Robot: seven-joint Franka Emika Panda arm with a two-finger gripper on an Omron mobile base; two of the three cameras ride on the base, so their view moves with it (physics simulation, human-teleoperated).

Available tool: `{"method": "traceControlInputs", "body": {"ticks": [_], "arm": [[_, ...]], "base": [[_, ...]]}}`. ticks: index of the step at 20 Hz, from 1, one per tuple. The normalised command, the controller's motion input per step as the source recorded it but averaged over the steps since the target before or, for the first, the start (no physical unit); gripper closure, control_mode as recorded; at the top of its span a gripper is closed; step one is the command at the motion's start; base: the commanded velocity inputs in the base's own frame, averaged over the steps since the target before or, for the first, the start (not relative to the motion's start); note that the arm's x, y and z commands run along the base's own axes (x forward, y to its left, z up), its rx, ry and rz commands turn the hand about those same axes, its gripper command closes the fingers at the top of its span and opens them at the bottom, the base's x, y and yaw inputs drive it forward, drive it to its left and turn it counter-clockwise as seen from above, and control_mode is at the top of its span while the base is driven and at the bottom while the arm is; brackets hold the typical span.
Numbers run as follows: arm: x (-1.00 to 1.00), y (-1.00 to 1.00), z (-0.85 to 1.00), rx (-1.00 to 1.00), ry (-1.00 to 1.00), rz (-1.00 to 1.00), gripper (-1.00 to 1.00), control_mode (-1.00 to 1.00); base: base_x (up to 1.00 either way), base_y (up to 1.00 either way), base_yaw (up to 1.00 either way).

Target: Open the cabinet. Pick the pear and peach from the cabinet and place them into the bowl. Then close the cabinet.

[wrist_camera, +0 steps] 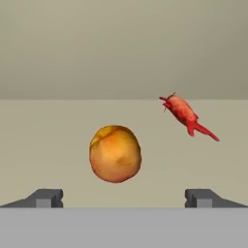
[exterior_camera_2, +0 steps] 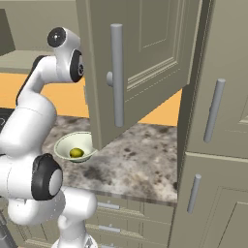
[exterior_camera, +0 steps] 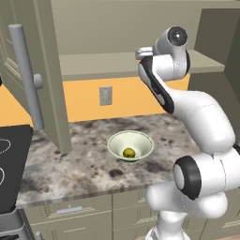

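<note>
I've got the gripper (wrist_camera: 123,198) spread wide, holding nothing, facing the peach (wrist_camera: 115,153) mid-shelf inside the cabinet (exterior_camera: 33,70) (red pepper-like thing (wrist_camera: 186,116) beside it). The pear (exterior_camera: 129,153) is in the bowl (exterior_camera: 140,138). The peach looks light, round, likely bruisable; I'd pinch across its widest middle.

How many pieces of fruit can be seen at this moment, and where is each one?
2. The pear lies in the bowl on the counter. The peach sits on the cabinet shelf ahead of the open gripper. More could be hidden behind the doors.
</note>
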Motion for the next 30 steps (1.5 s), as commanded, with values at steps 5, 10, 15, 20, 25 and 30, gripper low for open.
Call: {"method": "traceControlInputs", "body": {"ticks": [5, 10, 15, 20, 25, 30], "arm": [[0.68, 0.0, -0.15, 0.0, 0.0, 0.0, -1.0, -1.0], [0.65, 0.01, -0.13, 0.0, 0.0, 0.0, -1.0, -1.0], [0.51, 0.0, -0.28, 0.0, 0.0, 0.0, -1.0, -1.0], [0.35, 0.06, -0.36, 0.0, 0.0, 0.0, 1.0, -1.0], [0.0, 0.0, -0.25, 0.0, 0.0, 0.0, 1.0, -1.0], [-0.01, 0.0, -0.03, 0.0, 0.0, 0.0, 1.0, -1.0]], "base": [[0.0, 0.0, 0.0], [0.0, 0.0, 0.0], [0.0, 0.0, 0.0], [0.0, 0.0, 0.0], [0.0, 0.0, 0.0], [0.0, 0.0, 0.0]]}}
